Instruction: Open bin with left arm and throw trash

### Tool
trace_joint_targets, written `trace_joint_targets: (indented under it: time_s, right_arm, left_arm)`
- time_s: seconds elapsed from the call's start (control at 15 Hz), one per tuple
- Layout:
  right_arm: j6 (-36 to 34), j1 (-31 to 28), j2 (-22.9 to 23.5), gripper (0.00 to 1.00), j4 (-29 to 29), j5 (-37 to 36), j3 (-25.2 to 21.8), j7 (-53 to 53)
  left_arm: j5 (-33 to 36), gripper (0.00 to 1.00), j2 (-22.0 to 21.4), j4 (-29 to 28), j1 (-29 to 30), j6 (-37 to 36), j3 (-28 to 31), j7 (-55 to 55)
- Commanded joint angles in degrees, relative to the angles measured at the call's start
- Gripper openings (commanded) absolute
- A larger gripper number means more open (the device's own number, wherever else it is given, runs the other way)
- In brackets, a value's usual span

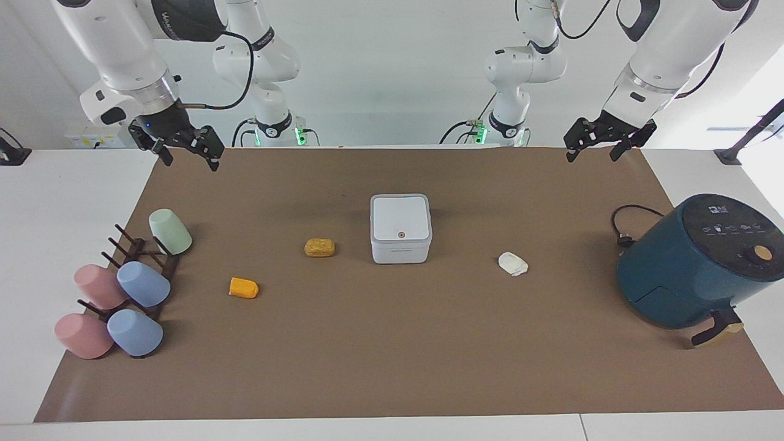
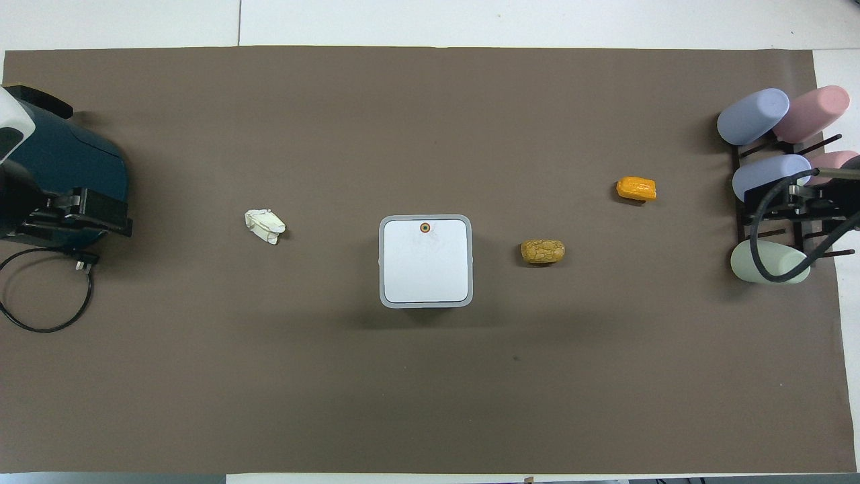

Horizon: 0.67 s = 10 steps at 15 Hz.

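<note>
White plastic, the bin (image 1: pixel 400 228) (image 2: pixel 425 261) is sitting shut at the middle of the brown mat (image 1: pixel 392 367) (image 2: pixel 269 370), its lid lying flat with the small orange-ringed dot on the edge farther from the robots. Three pieces of trash are lying loose on the mat around it. A golden-brown lump (image 1: pixel 320 247) (image 2: pixel 543 251) is resting just beside the bin toward the right arm's end of the table. An orange wedge (image 1: pixel 244 288) (image 2: pixel 636 189) is lying farther from the robots than the lump and closer to the right arm's end. A white wad (image 1: pixel 512 264) (image 2: pixel 265 225) is lying well apart from the bin toward the left arm's end, slightly farther from the robots than the bin.

Both arms are waiting raised at the robots' edge of the mat. The left gripper (image 1: pixel 603 147) is hanging over the mat's corner at the left arm's end with its fingers spread apart and holding nothing. The right gripper (image 1: pixel 188 152) is hanging over the corner at the right arm's end, its fingers likewise parted and empty.

Pastel cups (image 1: pixel 143 285) (image 2: pixel 752 117) are leaning on a dark rack (image 1: pixel 138 248) (image 2: pixel 772 232) at the right arm's end. A dark teal appliance (image 1: pixel 695 260) (image 2: pixel 64 165) is standing at the left arm's end, its black cord (image 1: pixel 631 222) (image 2: pixel 40 296) curling beside it.
</note>
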Motion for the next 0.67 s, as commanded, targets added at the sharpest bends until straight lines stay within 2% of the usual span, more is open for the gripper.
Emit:
trace_joint_targets:
  time_s: [0.0, 0.6]
  right_arm:
    - [4.56, -0.77, -0.16, 1.00, -0.76, -0.12, 0.44, -0.64]
    - [4.51, -0.24, -0.68, 1.00, -2.34, -0.12, 0.44, -0.73]
  left_arm:
    - [-0.66, 1.00, -1.15, -1.09, -0.02, 0.05, 0.06, -0.02]
    - [-0.66, 1.00, -1.15, -1.53, 0.06, 1.01, 0.06, 0.24]
